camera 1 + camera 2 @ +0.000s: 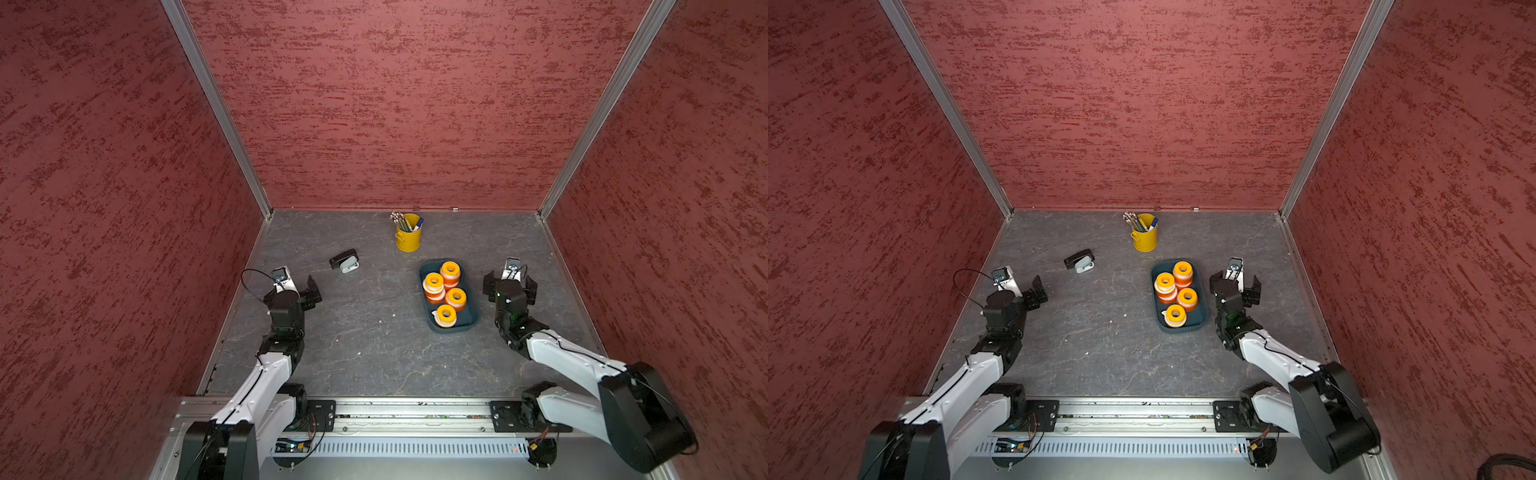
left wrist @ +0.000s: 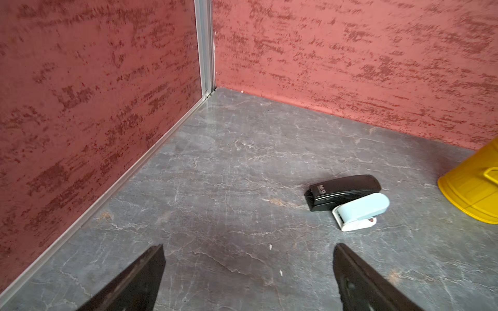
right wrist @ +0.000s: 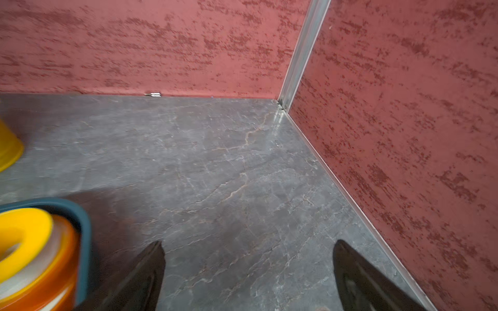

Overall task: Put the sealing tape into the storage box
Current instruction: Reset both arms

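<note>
The dark teal storage box (image 1: pixel 473 319) (image 1: pixel 1202 320) lies right of the floor's centre. Several rolls of sealing tape (image 1: pixel 456 297) (image 1: pixel 1187 297) stand stacked inside it, yellow ones on top of orange ones. In the right wrist view one such stack (image 3: pixel 24 234) shows behind the box's rim (image 3: pixel 84 223). My right gripper (image 1: pixel 511 279) (image 1: pixel 1236 281) (image 3: pixel 249 243) hangs open just right of the box, with only bare floor between its fingers. Near the left wall, far from the box, my left gripper (image 1: pixel 293 286) (image 1: pixel 1018 286) (image 2: pixel 249 246) is open and empty too.
A yellow pen bucket (image 1: pixel 408 237) (image 1: pixel 1145 237) (image 2: pixel 474 185) stands near the back wall. A black stapler and a smaller pale one lie side by side on the floor ahead of my left gripper. Red walls close in three sides.
</note>
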Controlling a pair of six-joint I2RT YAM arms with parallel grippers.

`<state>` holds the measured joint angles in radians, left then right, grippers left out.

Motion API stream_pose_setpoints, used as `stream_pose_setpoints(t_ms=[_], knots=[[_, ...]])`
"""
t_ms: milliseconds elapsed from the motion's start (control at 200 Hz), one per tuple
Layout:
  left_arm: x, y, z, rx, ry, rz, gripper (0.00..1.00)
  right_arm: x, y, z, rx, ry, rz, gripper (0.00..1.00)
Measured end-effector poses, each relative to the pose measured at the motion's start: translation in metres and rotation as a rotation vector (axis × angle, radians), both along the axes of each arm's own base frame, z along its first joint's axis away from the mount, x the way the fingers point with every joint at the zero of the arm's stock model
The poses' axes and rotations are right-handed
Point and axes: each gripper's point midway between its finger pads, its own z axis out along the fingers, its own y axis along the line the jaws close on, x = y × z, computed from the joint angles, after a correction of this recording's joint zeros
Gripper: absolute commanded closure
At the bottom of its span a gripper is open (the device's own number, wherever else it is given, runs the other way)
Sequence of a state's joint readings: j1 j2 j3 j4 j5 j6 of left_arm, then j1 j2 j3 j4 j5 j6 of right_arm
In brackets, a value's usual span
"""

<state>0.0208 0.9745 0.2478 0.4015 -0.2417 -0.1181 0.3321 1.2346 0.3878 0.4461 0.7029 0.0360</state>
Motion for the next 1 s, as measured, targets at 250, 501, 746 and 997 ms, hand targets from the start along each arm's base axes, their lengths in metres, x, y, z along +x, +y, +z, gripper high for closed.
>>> stream_pose_setpoints(t_ms=[250, 501, 746, 997], knots=[[0.038, 0.001, -0.034, -0.062, 0.058, -0.075, 0.0, 0.024, -0.015, -0.016, 0.013, -0.005, -0.014, 0.02], [0.079, -0.034, -0.026, 0.002, 0.024, -0.223, 0.0, 0.037, -0.025, -0.016, 0.056, -0.092, 0.049, 0.02], [0.082, -0.037, -0.02, 0.03, -0.003, -0.247, 0.0, 0.047, -0.02, -0.031, 0.122, -0.077, 0.162, 0.02], [0.083, -0.038, -0.018, 0.034, -0.012, -0.251, 0.0, 0.049, -0.018, -0.032, 0.148, -0.079, 0.193, 0.01]])
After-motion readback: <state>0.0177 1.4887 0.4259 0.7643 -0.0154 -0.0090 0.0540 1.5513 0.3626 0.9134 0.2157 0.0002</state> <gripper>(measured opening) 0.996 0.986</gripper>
